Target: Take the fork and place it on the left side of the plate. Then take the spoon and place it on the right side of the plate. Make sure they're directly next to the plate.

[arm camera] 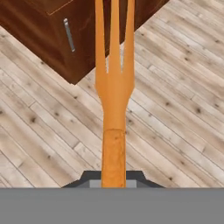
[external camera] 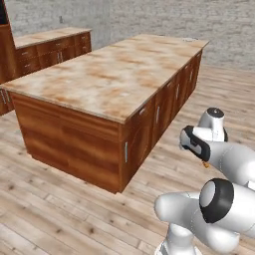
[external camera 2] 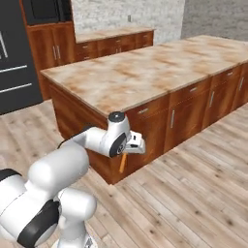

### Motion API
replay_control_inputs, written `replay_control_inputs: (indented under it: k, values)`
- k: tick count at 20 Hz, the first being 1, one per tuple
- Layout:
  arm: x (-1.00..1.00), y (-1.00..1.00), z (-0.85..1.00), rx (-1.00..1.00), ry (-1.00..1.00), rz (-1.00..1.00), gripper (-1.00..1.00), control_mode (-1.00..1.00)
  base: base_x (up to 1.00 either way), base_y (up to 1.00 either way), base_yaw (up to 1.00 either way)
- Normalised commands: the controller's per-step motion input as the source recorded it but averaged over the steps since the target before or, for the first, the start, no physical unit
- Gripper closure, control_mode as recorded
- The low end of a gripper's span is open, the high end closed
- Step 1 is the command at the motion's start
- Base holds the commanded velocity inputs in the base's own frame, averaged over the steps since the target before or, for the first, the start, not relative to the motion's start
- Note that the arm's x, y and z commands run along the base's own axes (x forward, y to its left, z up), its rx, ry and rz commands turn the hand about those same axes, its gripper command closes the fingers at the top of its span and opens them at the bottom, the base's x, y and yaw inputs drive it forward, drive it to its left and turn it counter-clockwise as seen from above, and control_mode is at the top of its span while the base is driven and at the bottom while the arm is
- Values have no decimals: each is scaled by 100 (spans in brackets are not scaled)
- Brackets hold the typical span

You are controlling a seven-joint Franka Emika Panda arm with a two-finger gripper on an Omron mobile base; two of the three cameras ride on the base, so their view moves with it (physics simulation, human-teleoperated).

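Gripper (arm camera: 113, 183) clamps one fork (arm camera: 114, 87); three tines, above floor.

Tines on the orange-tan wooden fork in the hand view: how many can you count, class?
3. On the orange-tan wooden fork, one tine stands left, one in the middle, one right, all pointing up toward the brown cabinet corner; their tips run past the picture's top edge.

you will find nothing to read in any of these views: no text, label, brand, number or sign.
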Motion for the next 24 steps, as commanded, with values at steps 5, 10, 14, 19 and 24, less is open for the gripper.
replay_control_inputs:
  k: [5,10,14,19,24]
  values:
    - [0,0,0,0,0,0,100,100,77,-22,3]
    - [0,0,0,0,0,0,100,100,77,-31,0]
    - [0,0,0,0,0,0,100,100,77,-32,0]
    - [0,0,0,0,0,0,100,100,65,-21,-19]
    - [0,0,0,0,0,0,100,100,61,-5,-33]
